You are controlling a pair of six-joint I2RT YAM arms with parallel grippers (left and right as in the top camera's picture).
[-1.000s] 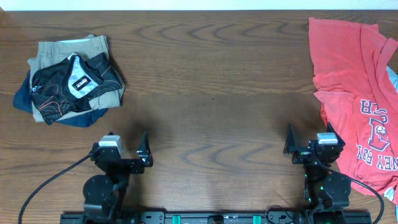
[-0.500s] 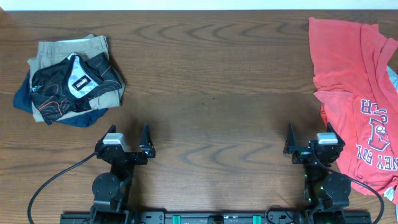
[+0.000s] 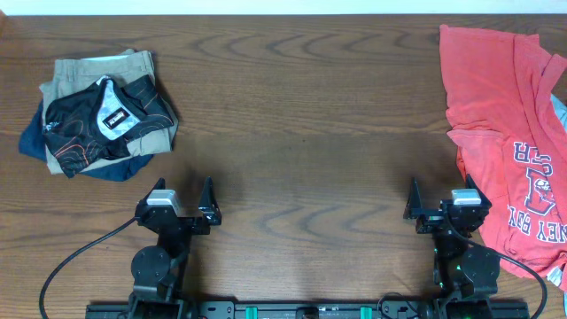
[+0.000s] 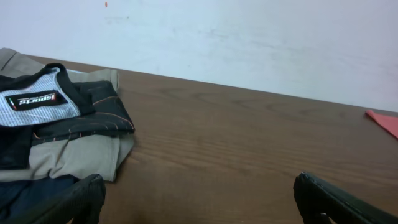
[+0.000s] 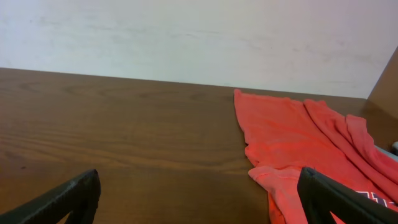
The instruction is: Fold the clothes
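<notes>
Left gripper (image 3: 183, 191): jaws spread wide, holding nothing; well above the table (image 3: 301, 115) at its near edge.
Right gripper (image 3: 440, 190): jaws spread wide, holding nothing; at the near edge, just beside the red shirt (image 3: 505, 133).
Jersey (image 3: 97, 120): black, bunched, white label facing up; tops a pile at the table's far left, well apart from the left gripper.
Pile: khaki garment (image 3: 97, 71) under the jersey, blue garment (image 3: 111, 167) lowest.
Red shirt: lies unfolded along the right side, white lettering showing.
</notes>
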